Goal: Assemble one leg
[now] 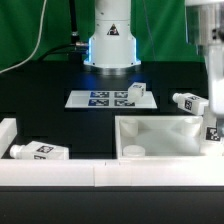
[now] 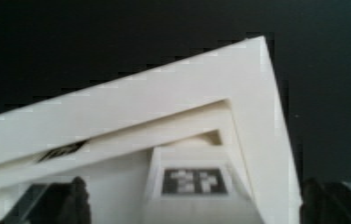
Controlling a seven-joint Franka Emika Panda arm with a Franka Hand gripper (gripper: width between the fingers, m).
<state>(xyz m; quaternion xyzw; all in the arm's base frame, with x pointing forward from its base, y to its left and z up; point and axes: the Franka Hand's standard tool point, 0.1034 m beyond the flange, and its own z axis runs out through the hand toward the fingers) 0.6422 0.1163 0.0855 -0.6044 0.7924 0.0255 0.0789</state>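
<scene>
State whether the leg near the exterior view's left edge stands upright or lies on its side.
Lying on its side: the leg stretches lengthwise across the table, its tag facing up.

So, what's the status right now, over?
Gripper open, astride a leg, not gripping. Leg sits by the tabletop corner. Nothing seen blocking.

No words, brand names or numbers can be read. The only signs are a triangular warning sticker on the robot arm's base and black-and-white square tags: on the marker board, on the small cube, on the legs, and on one leg in the wrist view.
</scene>
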